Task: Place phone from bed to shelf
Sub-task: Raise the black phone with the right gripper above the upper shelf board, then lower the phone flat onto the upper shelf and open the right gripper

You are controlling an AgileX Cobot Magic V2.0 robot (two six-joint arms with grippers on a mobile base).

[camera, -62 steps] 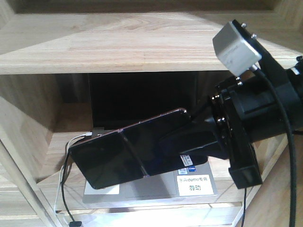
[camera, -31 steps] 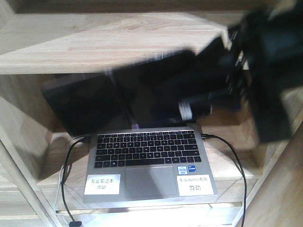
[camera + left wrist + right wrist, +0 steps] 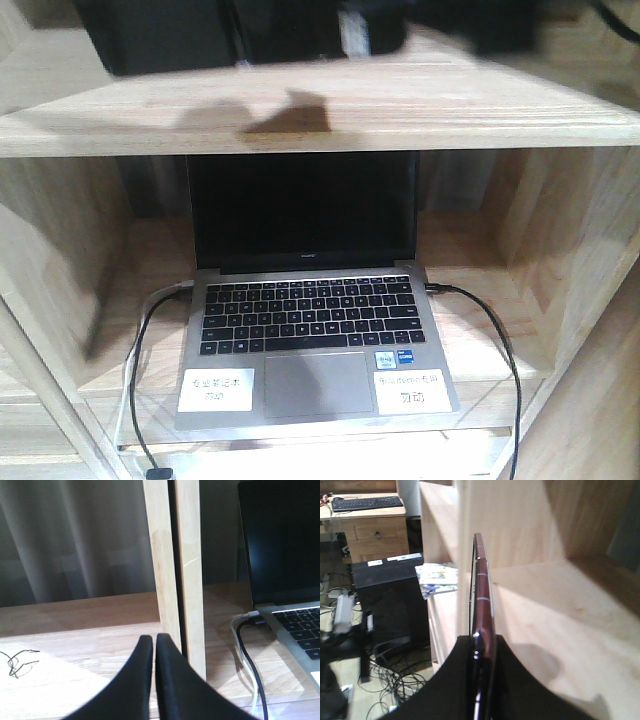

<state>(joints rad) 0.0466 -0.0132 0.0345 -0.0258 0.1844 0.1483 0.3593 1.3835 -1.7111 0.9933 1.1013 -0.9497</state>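
The phone shows edge-on in the right wrist view, glossy black with a pinkish rim, and my right gripper is shut on its near end. It hangs above the pale wooden shelf. In the front view the phone is a blurred dark slab at the top left, over the thick shelf plank, where it casts a shadow. My left gripper is shut with nothing in it, low over a lower board beside an upright post. The bed is out of view.
An open grey laptop fills the compartment under the plank, with cables trailing off both sides. Past the shelf's left end, the right wrist view shows a black computer case, floor cables and a desk with a keyboard.
My right gripper has carried the phone up from in front of the laptop to above the upper plank. The laptop is now fully uncovered.
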